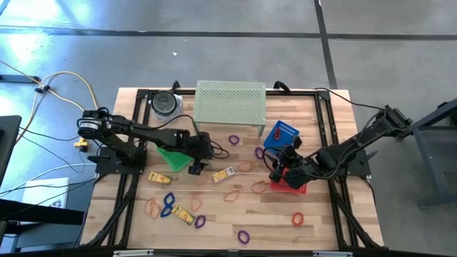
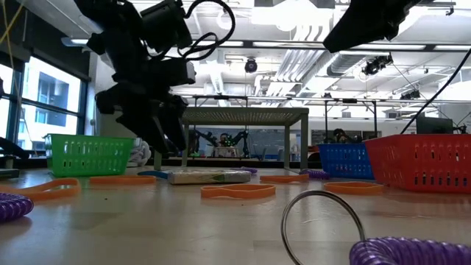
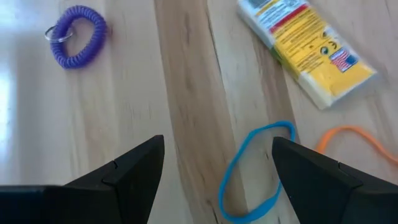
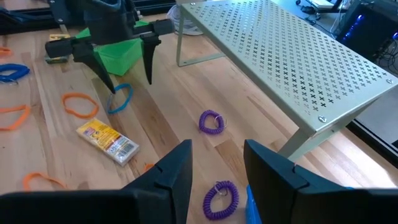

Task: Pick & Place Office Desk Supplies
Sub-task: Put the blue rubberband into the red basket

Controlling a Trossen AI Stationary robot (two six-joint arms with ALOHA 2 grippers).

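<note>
— Wooden table (image 1: 235, 214), scattered with loops. Left gripper (image 3: 214, 165) spread wide, poised over blue band (image 3: 252, 171), beside yellow packet (image 3: 308, 53).
— Could pinch wood, miss flat band. Right gripper (image 4: 214, 165) parted, empty.

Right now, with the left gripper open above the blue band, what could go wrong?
The blue band lies nearer one finger of the left gripper, so closing may push it aside instead of catching it. The yellow packet and an orange band lie close by and could be knocked.
</note>
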